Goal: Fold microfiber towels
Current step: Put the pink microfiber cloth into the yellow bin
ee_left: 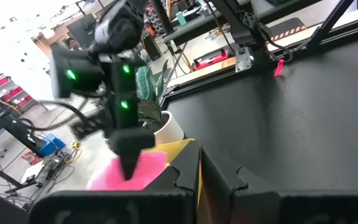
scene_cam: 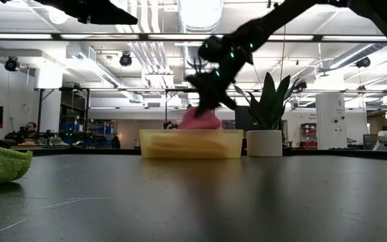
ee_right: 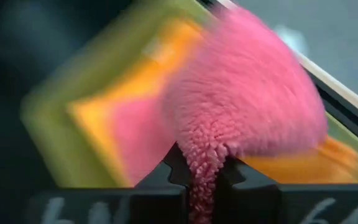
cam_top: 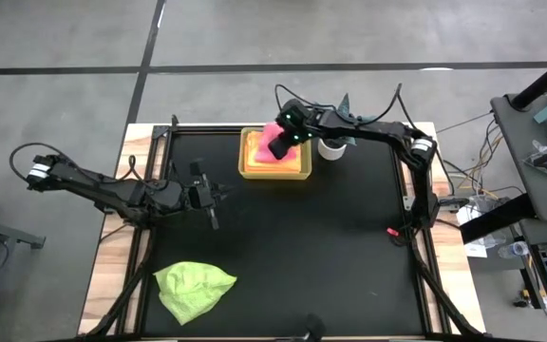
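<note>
Right wrist view: right gripper point(ee_right: 199, 177) clenched on pink towel point(ee_right: 247, 106), lifted partly over yellow tray point(cam_top: 246, 169) at table's far edge. Lime green towel point(cam_top: 193, 287) crumpled near front-left corner. Left gripper point(cam_top: 214, 198) clenched, w/ nothing in it, mid-left.

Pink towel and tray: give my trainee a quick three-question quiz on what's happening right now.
1. True or false: the right gripper is shut on the pink towel.
2. Where does the green towel lie? A) in the yellow tray B) on the table near the front left corner C) under the plant
3. What is the left gripper holding?

Key:
1. True; the towel is pinched between its fingers over the tray.
2. B.
3. Nothing; it is shut and hangs above the bare table, left of centre.
</note>
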